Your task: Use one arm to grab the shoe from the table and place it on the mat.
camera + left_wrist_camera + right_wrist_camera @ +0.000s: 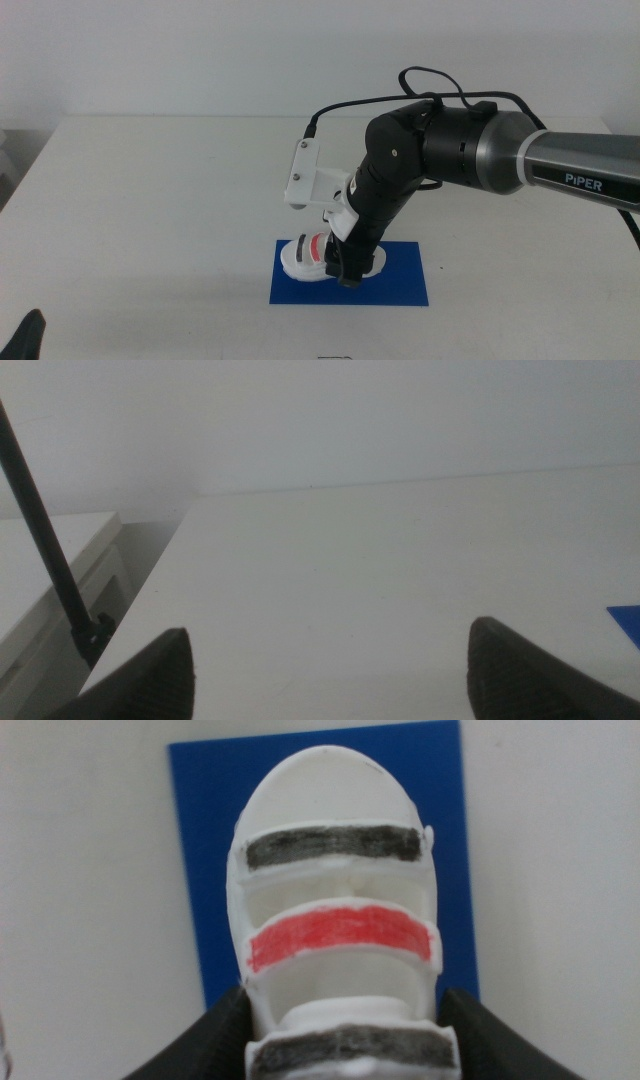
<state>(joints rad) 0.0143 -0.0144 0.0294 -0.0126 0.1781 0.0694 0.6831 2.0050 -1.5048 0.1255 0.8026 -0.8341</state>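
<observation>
Placing step. Right gripper (345,268) clamped on small white strapped shoe (304,257) with black and red stripes, over left part of flat dark-blue rectangular mat (400,275). Contact with mat unclear. Next, judged: lower, release, retract. Left gripper (330,670) wide open, waiting at near-left table edge.

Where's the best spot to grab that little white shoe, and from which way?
Probably by the two long sides of the shoe near its heel end, coming down from above. The thick sole gives flat walls for the jaws, while the straps look thin. The right gripper grips it that way now, over the mat.
</observation>
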